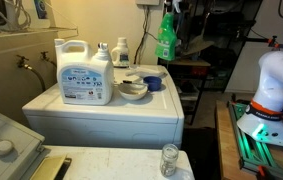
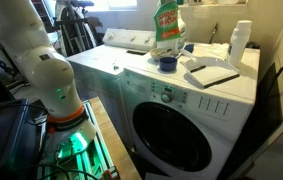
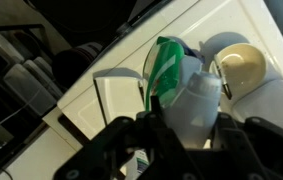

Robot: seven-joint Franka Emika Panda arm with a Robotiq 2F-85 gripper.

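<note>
A laundry room with cream walls: two white machines stand side by side, and the washer top [image 1: 101, 108] is a flat white surface crowded with things. In an exterior view the round front-loader door [image 2: 176, 130] faces the camera below it. A large white detergent jug [image 1: 84, 70] stands at the 9 o'clock end of the top, with a pale bowl [image 1: 133, 88] and a blue cup [image 1: 153, 83] near the 3 o'clock edge. A slim white bottle [image 2: 240, 42] stands by the wall.

The green spray bottle [image 1: 167, 38] hangs upright in the air above the surface, with the blue cup at about 6 o'clock from it. In the wrist view the gripper [image 3: 181, 130] is clenched on the bottle, one finger on either side of its white top, with the bowl at 2 o'clock. The arm [image 2: 51, 70] rises at 3 o'clock of the machines.
</note>
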